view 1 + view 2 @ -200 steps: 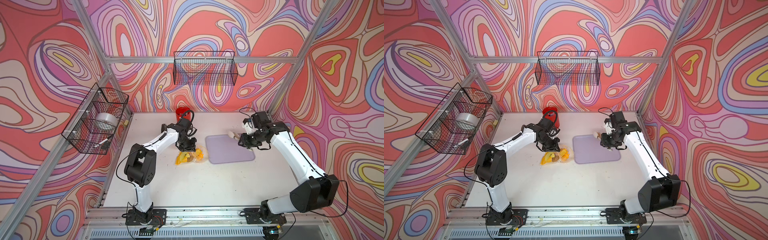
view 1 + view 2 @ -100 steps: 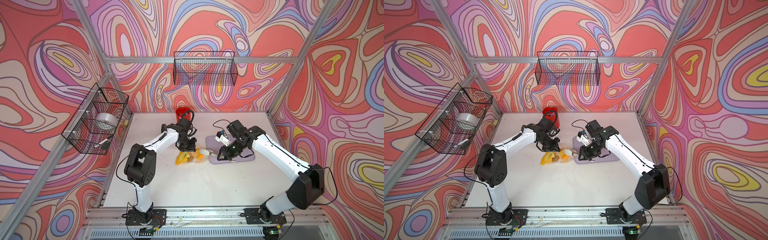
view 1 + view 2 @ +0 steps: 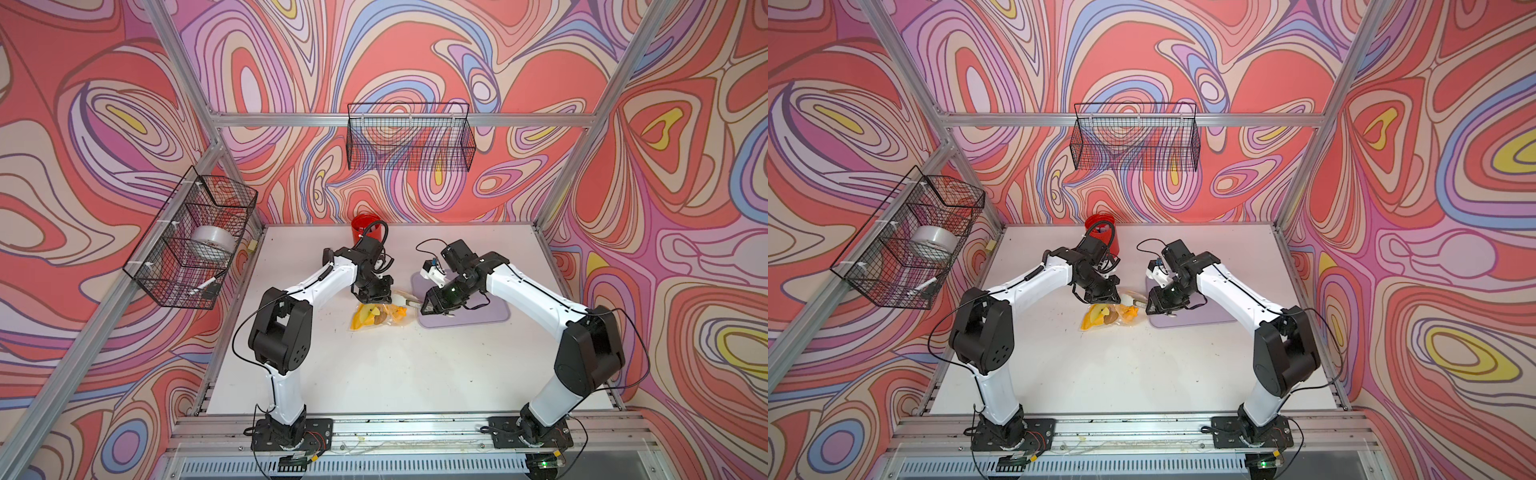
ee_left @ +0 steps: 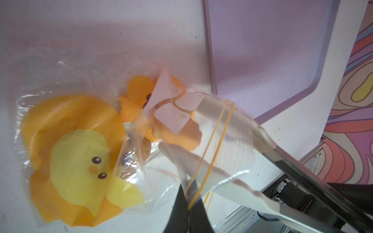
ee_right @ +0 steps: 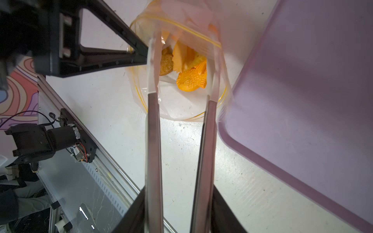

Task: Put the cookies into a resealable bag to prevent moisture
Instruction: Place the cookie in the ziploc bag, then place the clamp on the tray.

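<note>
Delivery looks made: your right fingers (image 5: 153,141), over the lilac tray (image 5: 302,100) a second ago, now stand parted and empty inside the resealable bag (image 4: 66,141) (rim clenched by left fingers (image 4: 177,211)) on the tabletop (image 3: 374,374) just beside that tray's left edge, cookies (image 5: 191,80) within.

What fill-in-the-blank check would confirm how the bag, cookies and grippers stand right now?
1. The left gripper is ____ on the rim of the resealable bag.
2. The right gripper has its jaws apart, its tips reaching ____ the bag's mouth.
3. The fish-shaped one of the cookies in the bag is ____.
4. The tray beside the bag is ____ in colour.
Missing words: shut; inside; orange; lilac.
</note>
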{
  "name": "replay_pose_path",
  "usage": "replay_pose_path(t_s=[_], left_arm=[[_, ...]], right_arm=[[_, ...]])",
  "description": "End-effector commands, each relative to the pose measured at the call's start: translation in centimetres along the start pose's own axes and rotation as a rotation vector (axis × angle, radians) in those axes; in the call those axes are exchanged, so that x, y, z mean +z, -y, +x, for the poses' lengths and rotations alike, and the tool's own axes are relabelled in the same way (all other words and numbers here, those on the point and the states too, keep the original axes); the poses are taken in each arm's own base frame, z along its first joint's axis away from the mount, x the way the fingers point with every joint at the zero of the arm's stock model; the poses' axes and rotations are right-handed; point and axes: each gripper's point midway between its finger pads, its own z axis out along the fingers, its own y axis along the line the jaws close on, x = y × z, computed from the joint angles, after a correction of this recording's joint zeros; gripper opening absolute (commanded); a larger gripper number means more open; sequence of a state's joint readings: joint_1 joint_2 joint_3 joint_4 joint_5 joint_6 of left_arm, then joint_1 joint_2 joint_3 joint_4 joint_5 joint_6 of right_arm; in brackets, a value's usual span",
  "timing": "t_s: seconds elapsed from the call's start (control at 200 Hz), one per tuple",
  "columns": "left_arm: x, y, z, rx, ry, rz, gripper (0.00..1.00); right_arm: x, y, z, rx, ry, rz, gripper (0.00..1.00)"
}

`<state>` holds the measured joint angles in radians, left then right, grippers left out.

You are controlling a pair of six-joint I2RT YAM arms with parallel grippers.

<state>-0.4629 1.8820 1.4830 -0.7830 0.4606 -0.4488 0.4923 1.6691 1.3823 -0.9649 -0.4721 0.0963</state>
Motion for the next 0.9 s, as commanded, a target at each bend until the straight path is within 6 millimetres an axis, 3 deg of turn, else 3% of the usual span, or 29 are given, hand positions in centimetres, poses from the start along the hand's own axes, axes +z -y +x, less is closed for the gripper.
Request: replay_pose_path(t_s=[0.0, 0.205, 0.29, 0.376, 0.576, 0.701, 0.896], left_arm=[[-0.6, 0.3, -0.4, -0.005, 0.015, 0.010, 0.00], [-0.2, 0.2, -0.7, -0.008, 0.012, 0.008, 0.00], [-0.2, 0.3, -0.7, -0.005, 0.014, 0.014, 0.00], [-0.4, 0.4, -0.7, -0.002, 0.018, 0.016, 0.00], [-0.9, 0.2, -0.3, 0.005, 0.023, 0.004, 0.00], [-1.0, 0.0, 0.0, 0.002, 0.021, -0.002, 0.00], [-0.7, 0.0, 0.0, -0.002, 0.015, 0.002, 0.00]], right_arm=[[-1.7, -0.9, 0.2, -0.045, 0.039, 0.008, 0.45], [-6.5, -0.6, 2.7, -0.049, 0.083, 0.049, 0.43], [-8.3, 1.6, 3.3, -0.001, 0.110, 0.121, 0.43], [-8.8, 5.0, 2.9, 0.060, 0.145, 0.256, 0.43], [-6.0, 12.2, 2.9, 0.193, 0.154, 0.540, 0.42], [-4.2, 13.8, 4.3, 0.234, 0.111, 0.600, 0.42], [-0.7, 15.5, 9.0, 0.397, -0.043, 0.647, 0.44]])
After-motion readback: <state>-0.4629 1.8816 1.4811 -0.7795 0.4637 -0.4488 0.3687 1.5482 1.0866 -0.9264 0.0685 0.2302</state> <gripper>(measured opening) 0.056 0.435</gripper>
